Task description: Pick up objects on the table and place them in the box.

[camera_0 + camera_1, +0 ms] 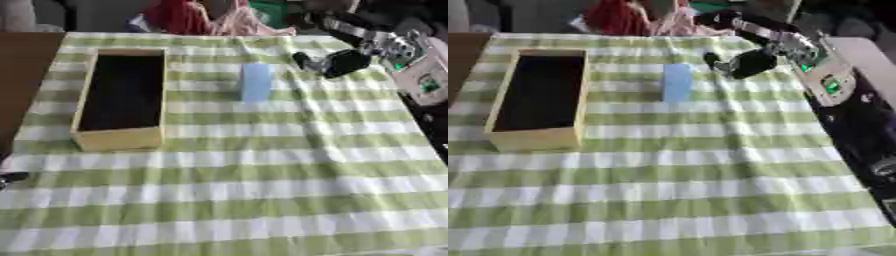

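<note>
The counter (262,190) is being covered by a green and white checked cloth, and most of it is lying bare toward the near edge. A wooden box (118,137) is being seen near the left edge, open at the top and dark inside, with its long axis running from the near side to the far side. A pale blue object (255,82), blocky and oblong, is standing near the middle of the far half, well apart from the box and to its right; its long axis is being held upright.

The right hand (741,64) is being carried in from the far right corner and is hanging just beside the blue object, to its right and slightly farther back. It seems to be holding nothing; how far its fingers are spread cannot be told, since the hand is being shown only as a dark blurred mass. Only a small dark part is being shown at the left edge, possibly the left hand (10,176), and its state cannot be told.

The reach toward the blue object is judged to be the step in hand. It would best be done by the short sides being spanned across the narrow width, so that the object is being lifted upright and lowered into the box.
</note>
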